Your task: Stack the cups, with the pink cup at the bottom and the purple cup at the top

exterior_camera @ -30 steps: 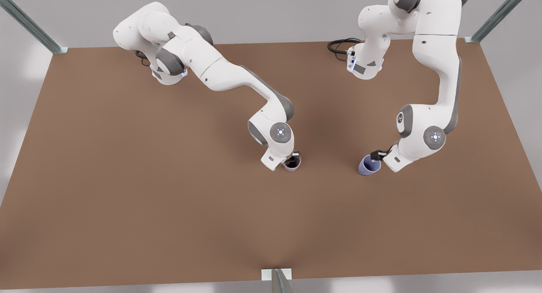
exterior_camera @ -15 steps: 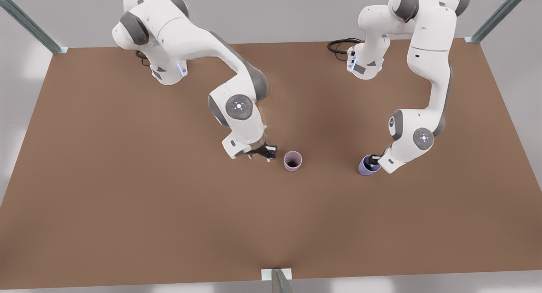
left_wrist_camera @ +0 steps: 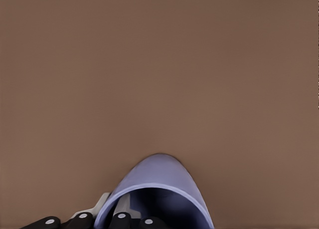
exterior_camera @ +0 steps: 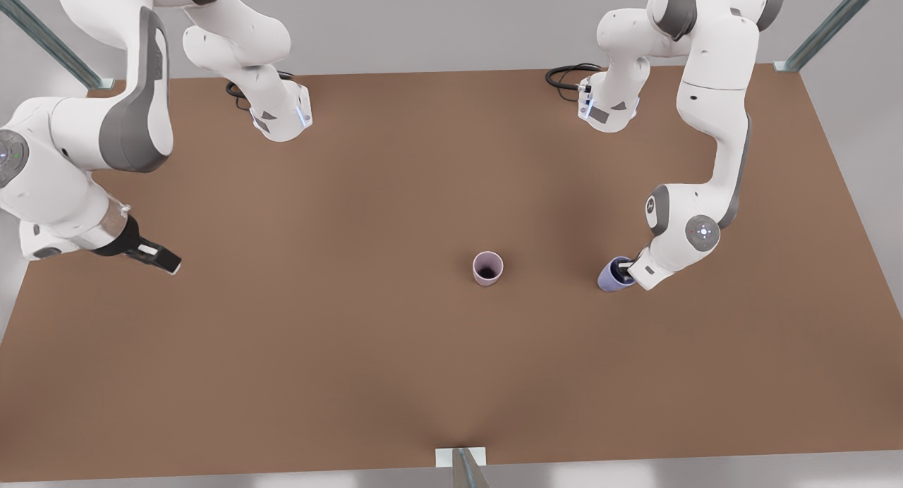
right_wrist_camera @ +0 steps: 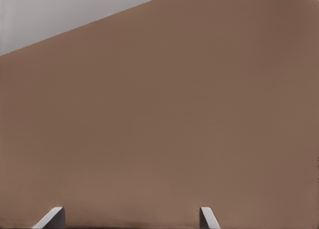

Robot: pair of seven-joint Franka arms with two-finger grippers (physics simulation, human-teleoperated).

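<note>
A wide brown tabletop (exterior_camera: 317, 347) carries everything, with grey wall behind and metal frame posts at its corners. Two white arms with grey joints rise from bases at the far edge. The arm on the front view's left is swung out over the left edge of the tabletop and waits there; its right gripper (exterior_camera: 156, 257) hangs above bare board, well apart from both cups, and the right wrist view shows its two pale fingertips (right_wrist_camera: 50, 218) spread wide with nothing between them. The arm on the front view's right bends down to the purple cup (exterior_camera: 612, 276), where the left gripper (exterior_camera: 625, 268) is pinching the rim, one finger inside the cup and one outside its wall, as the left wrist view shows (left_wrist_camera: 112, 216).

There are two cups, both small, tapered and without handles. The pink cup (exterior_camera: 487, 269) stands upright near the middle of the tabletop, pale dusty mauve with a lighter rim and a dark inside. The purple cup is bluish lavender, sits to the right of the pink one and well apart from it, and stands upright with its mouth up. No writing can be read anywhere.
</note>
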